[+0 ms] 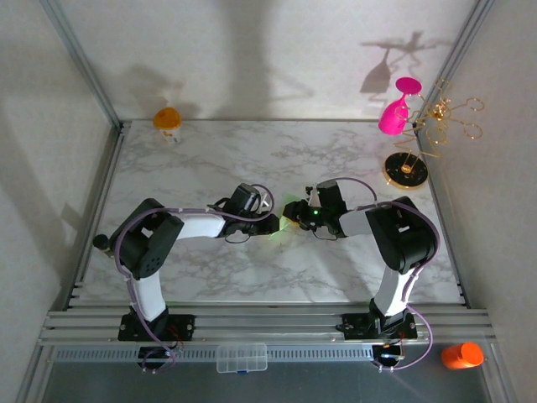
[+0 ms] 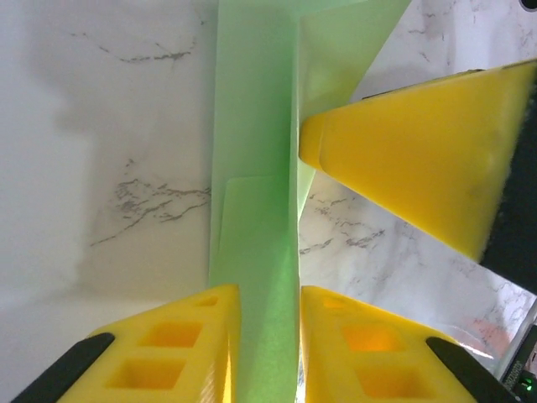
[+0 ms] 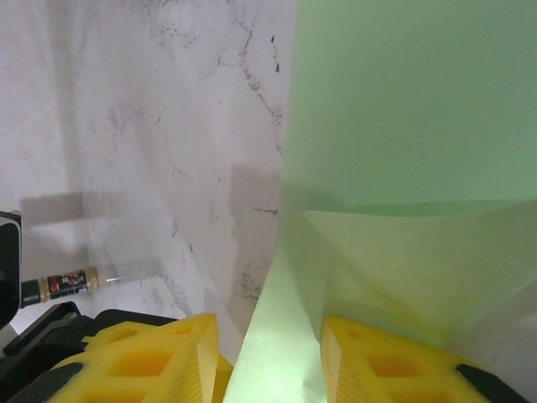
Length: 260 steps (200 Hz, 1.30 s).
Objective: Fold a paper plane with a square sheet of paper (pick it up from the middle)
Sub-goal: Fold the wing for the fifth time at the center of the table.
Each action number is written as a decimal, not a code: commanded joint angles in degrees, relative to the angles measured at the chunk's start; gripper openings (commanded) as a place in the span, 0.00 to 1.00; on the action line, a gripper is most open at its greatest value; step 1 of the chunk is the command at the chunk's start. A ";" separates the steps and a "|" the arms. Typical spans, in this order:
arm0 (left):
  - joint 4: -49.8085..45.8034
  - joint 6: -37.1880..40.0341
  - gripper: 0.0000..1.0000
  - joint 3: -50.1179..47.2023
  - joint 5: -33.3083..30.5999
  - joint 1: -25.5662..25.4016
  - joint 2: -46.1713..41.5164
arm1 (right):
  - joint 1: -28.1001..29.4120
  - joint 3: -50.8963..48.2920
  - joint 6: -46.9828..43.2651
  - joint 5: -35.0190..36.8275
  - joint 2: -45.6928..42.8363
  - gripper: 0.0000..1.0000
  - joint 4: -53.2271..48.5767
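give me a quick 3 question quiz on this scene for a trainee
1. True or false: the green paper lies flat and untouched.
2. What sits between the fingers of the left gripper? A) a pen B) the green paper C) nothing
3. Fill in: the pink glass is near the far ____ corner of the table.
Key: 1 false; 2 B; 3 right.

From above, the green paper point(image 1: 291, 206) is a tiny glow half covered by the left pincer point(image 1: 273, 223) and right pincer point(image 1: 302, 215), its folds unreadable. The left wrist view cuts the paper point(image 2: 256, 126) at 12 and 6 o'clock. The right wrist view cuts the paper point(image 3: 403, 101) at 12 and 3.
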 commanded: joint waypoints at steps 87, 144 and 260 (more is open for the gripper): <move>-6.40 3.22 0.16 3.35 -3.25 -1.90 1.38 | 0.40 1.31 -1.07 -0.10 1.80 0.38 -1.39; -6.76 3.38 0.12 3.26 -3.61 -2.33 2.27 | 0.39 1.44 -0.98 0.09 1.78 0.38 -1.61; -7.51 3.38 0.11 3.26 -4.71 -2.80 3.04 | 0.39 1.48 -1.02 -0.60 -0.52 0.38 -0.51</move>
